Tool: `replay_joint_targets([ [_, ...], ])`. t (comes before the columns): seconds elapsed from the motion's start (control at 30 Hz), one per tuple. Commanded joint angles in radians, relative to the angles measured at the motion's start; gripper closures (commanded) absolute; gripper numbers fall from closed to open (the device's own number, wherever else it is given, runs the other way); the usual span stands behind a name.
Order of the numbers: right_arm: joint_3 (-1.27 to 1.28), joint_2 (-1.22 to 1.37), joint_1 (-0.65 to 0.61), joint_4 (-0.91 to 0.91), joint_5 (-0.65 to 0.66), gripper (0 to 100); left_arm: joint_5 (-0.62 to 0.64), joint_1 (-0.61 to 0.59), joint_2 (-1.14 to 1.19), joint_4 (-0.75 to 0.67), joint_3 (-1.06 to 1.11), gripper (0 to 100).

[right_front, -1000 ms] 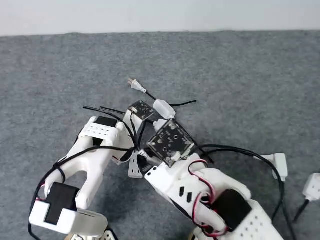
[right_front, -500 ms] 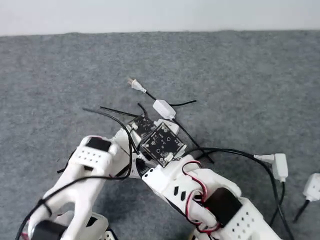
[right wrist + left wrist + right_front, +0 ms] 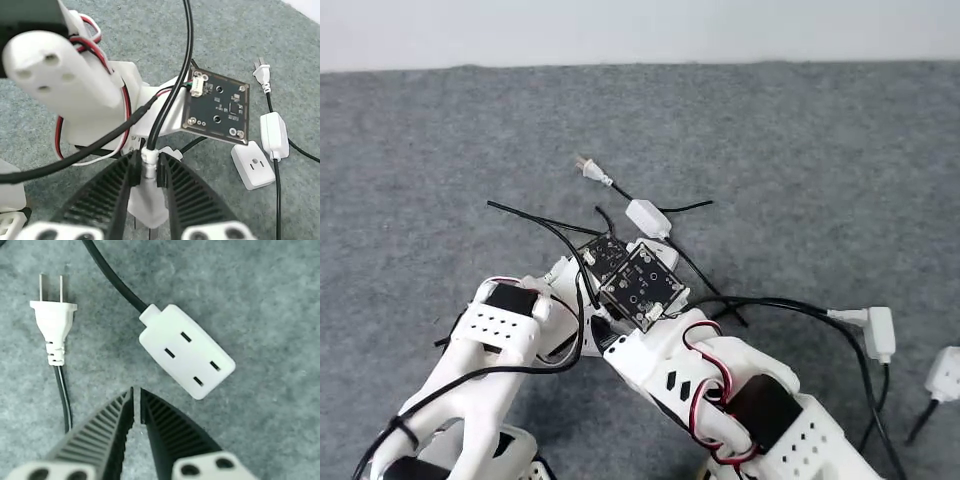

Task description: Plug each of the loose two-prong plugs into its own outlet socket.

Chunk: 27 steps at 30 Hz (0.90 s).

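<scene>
The loose plug (image 3: 52, 320) is moulded white plastic with a ribbed neck and two bare metal prongs. It lies flat on the carpet just beside the outlet block (image 3: 187, 351), not touching it. The block is a smooth, rounded white piece with two pairs of slots on its upper face and a thick black cable (image 3: 112, 275) entering one end. The left gripper (image 3: 136, 391) hangs over the carpet near both, its black ribbed jaws drawn almost together with nothing between them. The right gripper (image 3: 148, 157) pinches a second white plug (image 3: 146, 202) at its neck, and that plug's black cord rises from between the jaws. A small square white socket (image 3: 252, 171) lies on the carpet near the outlet block. Two more white connectors (image 3: 878, 332) (image 3: 945, 375) lie well apart, beyond the right arm. Everything rests on short grey carpet (image 3: 800, 150), with a pale wall (image 3: 640, 30) along its far edge.
</scene>
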Motion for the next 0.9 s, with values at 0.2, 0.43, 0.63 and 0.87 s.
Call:
replay_joint_targets([
  [0.2, 0.034, 0.005, 0.065, -0.068, 0.005, 99.1, -0.009, 0.002, -0.029, -0.083, -0.004, 99],
  [0.43, 0.026, 0.127, 0.093, -0.122, 0.003, 99.1, 0.032, -0.015, -0.029, -0.13, -0.002, 99],
  [0.63, 0.017, 0.134, 0.101, -0.128, 0.005, 99.1, 0.094, -0.021, -0.029, -0.175, -0.001, 99],
  [0.87, 0.025, 0.147, 0.101, -0.156, 0.008, 99.1, 0.175, -0.057, -0.046, -0.221, 0.007, 99],
])
